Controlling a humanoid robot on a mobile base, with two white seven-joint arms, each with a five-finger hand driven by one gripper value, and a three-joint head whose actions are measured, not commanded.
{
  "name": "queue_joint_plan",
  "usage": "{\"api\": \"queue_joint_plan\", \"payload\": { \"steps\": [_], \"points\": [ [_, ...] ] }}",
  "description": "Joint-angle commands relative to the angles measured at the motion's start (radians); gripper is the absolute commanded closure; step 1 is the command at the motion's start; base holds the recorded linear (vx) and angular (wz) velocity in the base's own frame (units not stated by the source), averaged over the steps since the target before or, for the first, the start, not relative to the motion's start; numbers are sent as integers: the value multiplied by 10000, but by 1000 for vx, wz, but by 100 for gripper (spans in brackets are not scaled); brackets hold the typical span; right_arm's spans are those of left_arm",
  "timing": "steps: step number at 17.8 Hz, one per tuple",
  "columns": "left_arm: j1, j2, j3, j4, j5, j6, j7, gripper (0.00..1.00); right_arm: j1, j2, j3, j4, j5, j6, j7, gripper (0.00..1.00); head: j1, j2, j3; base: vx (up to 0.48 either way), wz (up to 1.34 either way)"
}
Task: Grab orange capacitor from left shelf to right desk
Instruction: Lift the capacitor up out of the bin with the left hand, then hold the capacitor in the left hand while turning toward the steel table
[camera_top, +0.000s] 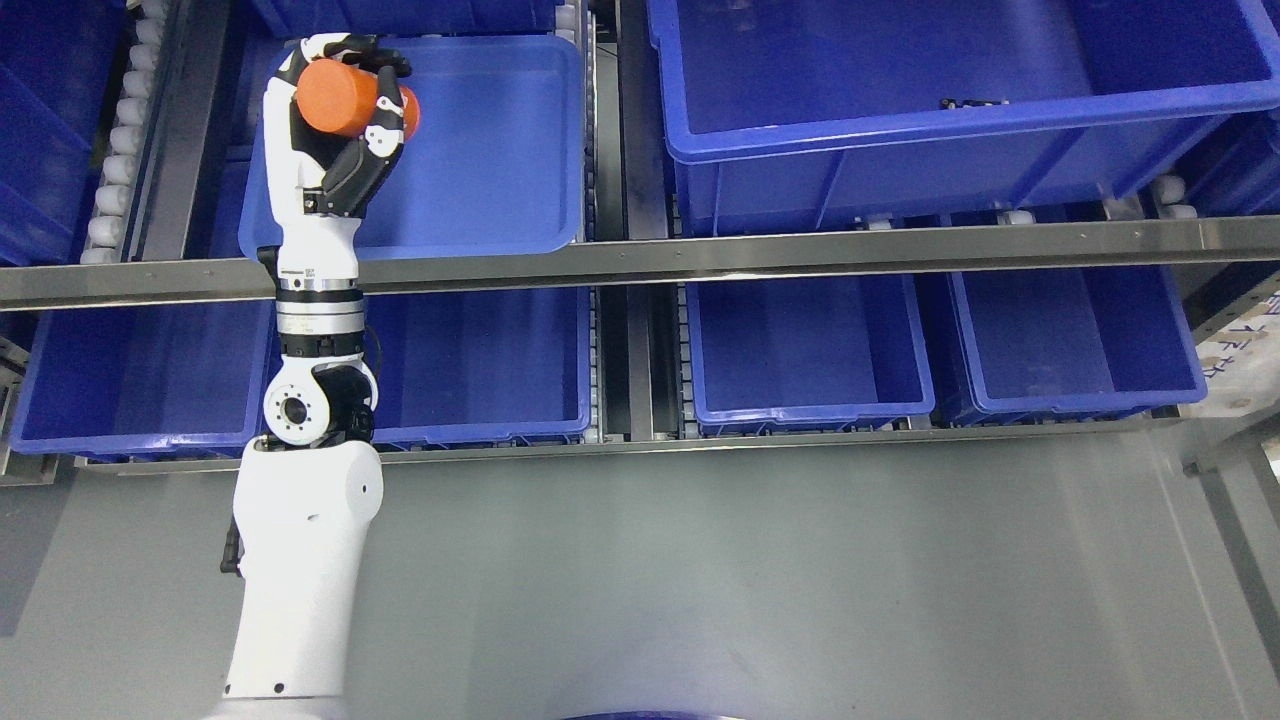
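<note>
— Head view, upper left of the frame: left hand (345, 120) clenched around the orange capacitor (350, 98), dark fingers (385, 62) wrapped over its top and far end.

— Position of the capacitor?

— Lying roughly sideways in the grasp, raised above the light blue tray (500, 150) on the upper shelf level, over that tray's left part. Touching the tray or not: cannot tell.

— And the arm?

— White left arm (300, 560) rising from the bottom edge at lower left, crossing the steel shelf rail (800, 255) that runs across the middle of the frame.

— Anything else on the shelf?

— Large blue bin (900, 80) at upper right, just beside the tray across a metal divider. Below the rail, a row of darker blue bins (810, 340), from far left almost to the right edge. Grey floor (750, 580) filling the lower half.

— Right hand?

— Out of view.
</note>
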Motion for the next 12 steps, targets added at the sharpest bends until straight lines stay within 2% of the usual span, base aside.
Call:
{"api": "queue_joint_plan", "payload": {
  "steps": [1,12],
  "points": [
    [864,174,-677,-1904,31,-482,325,98,211,-175,-107,-175,62,8,-2,0,0,0,0,-59,-130],
    [1311,174,-1090,-2348,31,-1174,279,98,211,-175,-107,-175,62,8,-2,0,0,0,0,-83,-310]
  ]
}}
